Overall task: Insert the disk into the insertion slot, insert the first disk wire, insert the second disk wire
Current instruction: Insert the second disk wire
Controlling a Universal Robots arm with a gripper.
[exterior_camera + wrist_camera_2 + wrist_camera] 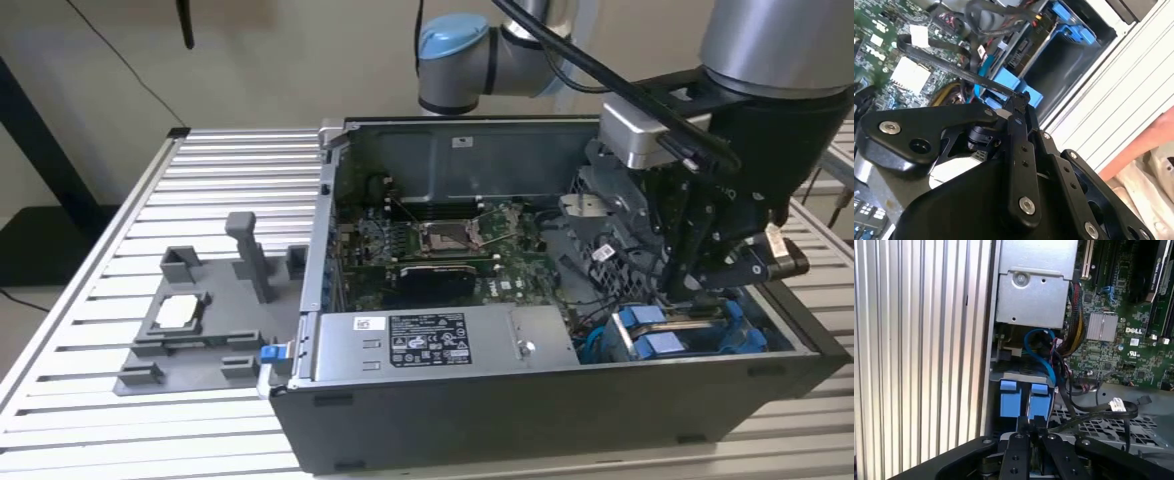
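Beige walls stand behind a ribbed silver metal tabletop (160, 200). On it sits an open dark grey computer case (534, 420), with a grey plastic holder (200, 320) just beside it. The black end effector (694, 290) hangs inside the case, over the dark metal insertion slot with blue plastic tabs (681, 335). Its fingers (1026, 427) are pinched together on a thin black wire (1094, 415).

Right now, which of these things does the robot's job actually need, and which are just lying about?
Job:
the disk, sitting in the insertion slot
end effector above it
black wire

Lying about:
power-supply box
grey fixture
motherboard
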